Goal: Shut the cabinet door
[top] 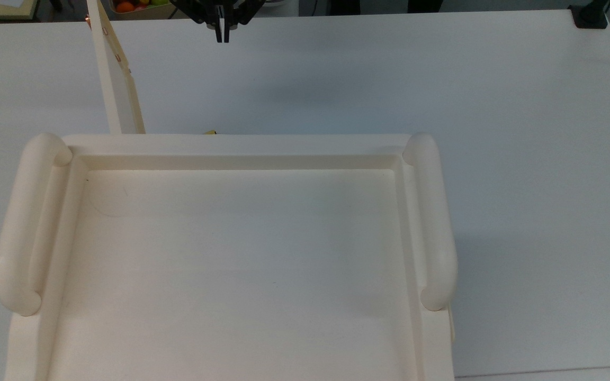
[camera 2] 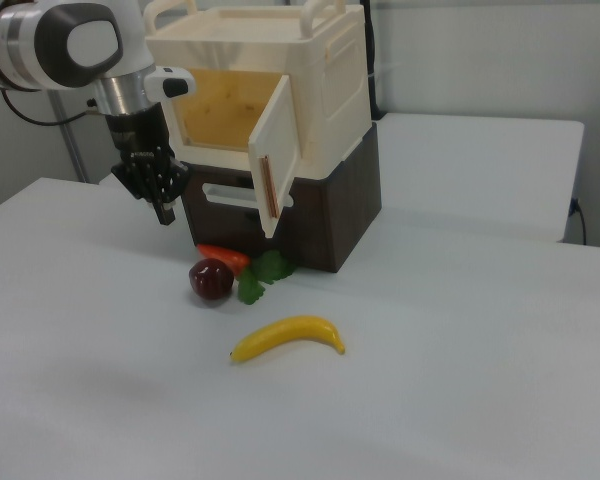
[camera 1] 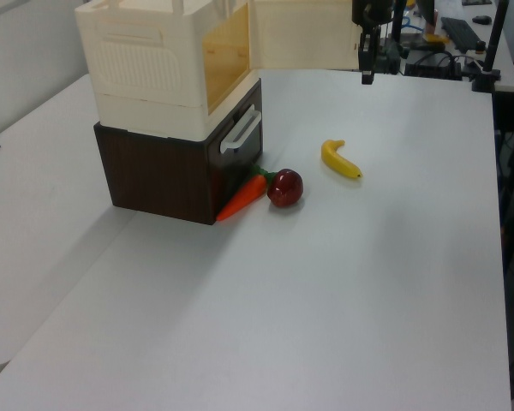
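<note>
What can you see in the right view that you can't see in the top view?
The right view alone shows the apple, the carrot with its green leaves, the dark brown drawer base under the cabinet, and the orange-tinted inside of the cabinet.

The top view alone looks down into the cabinet's recessed top tray, between its two rounded rails.

Both show the cabinet door standing open, the shut pincer hanging above the white table away from the door, and the banana, though the top view catches just a yellow sliver of it.
</note>
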`<state>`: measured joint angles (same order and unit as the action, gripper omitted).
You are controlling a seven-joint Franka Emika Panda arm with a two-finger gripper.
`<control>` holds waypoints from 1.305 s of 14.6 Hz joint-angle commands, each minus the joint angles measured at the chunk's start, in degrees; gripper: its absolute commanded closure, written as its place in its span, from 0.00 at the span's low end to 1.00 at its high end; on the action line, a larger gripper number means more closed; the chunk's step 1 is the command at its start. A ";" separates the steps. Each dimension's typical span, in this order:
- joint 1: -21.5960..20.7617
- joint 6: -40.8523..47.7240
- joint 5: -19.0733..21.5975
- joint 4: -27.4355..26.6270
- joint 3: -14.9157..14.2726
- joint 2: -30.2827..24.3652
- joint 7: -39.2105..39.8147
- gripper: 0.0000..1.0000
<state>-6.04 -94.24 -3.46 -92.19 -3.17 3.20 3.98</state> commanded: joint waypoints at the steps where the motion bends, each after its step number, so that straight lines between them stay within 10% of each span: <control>1: 0.15 1.60 0.74 1.21 -0.08 -0.56 0.24 1.00; 9: 2.08 -1.63 1.00 14.83 -1.66 -0.47 -0.82 1.00; 19: 8.31 -22.20 4.43 14.32 -9.14 5.05 -0.03 1.00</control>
<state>-0.45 -112.85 -0.41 -77.49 -11.93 5.32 3.64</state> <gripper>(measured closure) 0.991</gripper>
